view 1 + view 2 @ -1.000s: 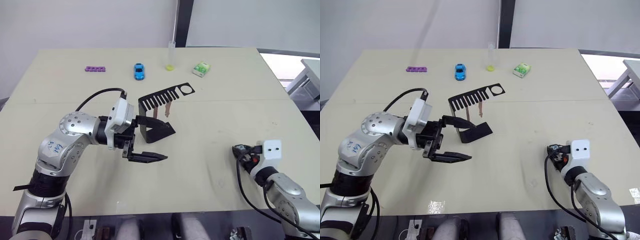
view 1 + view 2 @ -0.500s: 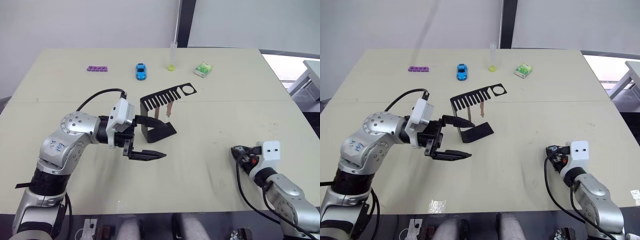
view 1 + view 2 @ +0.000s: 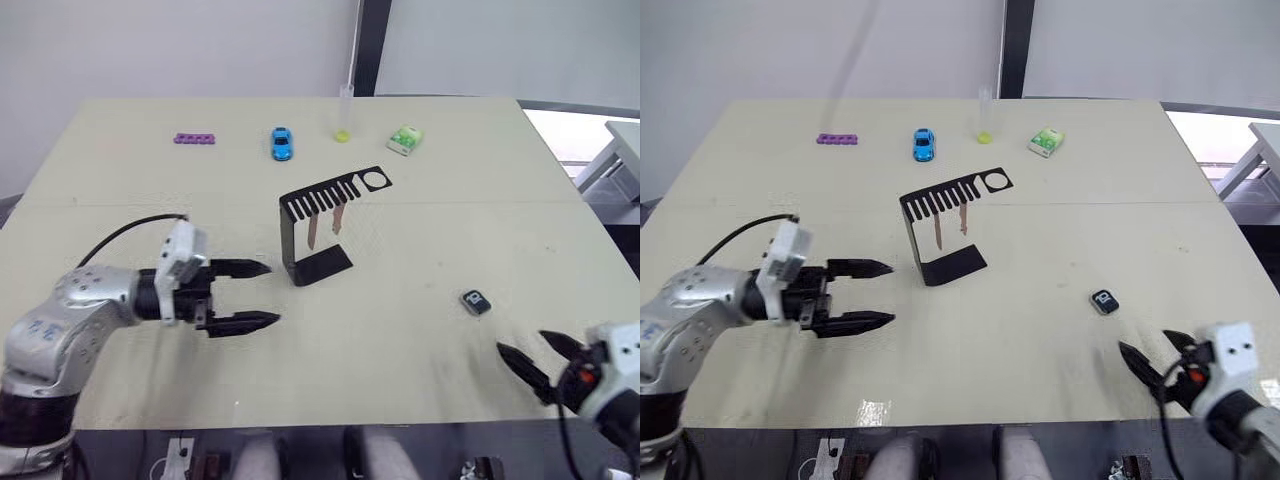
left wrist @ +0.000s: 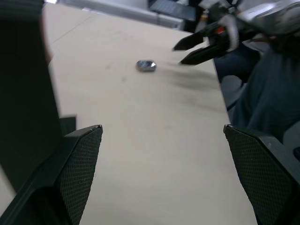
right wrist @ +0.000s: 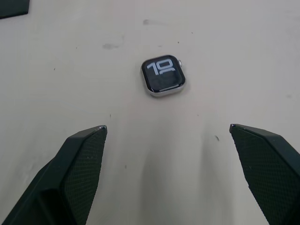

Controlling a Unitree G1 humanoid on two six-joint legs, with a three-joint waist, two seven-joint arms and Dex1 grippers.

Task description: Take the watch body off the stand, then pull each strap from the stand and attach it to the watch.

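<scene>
The watch body [image 5: 163,76] lies flat on the table, screen up, right of the stand; it also shows at watch body [image 3: 476,301]. My right gripper [image 3: 521,343] is open near the table's front edge, a short way in front and to the right of the watch and not touching it. The black stand [image 3: 318,225] stands mid-table with two pale straps [image 3: 313,232] hanging from its comb arm. To the stand's left, my left gripper [image 3: 272,293] is open and empty, fingers pointing towards the stand's base. The left wrist view shows the watch body [image 4: 146,65] and the right gripper [image 4: 201,44] beyond it.
Along the far side of the table lie a purple strip [image 3: 193,138], a blue toy car [image 3: 281,143], a clear tube with a yellow bottom [image 3: 343,115] and a green-white box [image 3: 404,138]. The table's front edge runs just below the right gripper.
The right gripper has opened, left the watch body on the table and drawn back towards the front edge. The left gripper has pulled back leftwards, away from the stand.
</scene>
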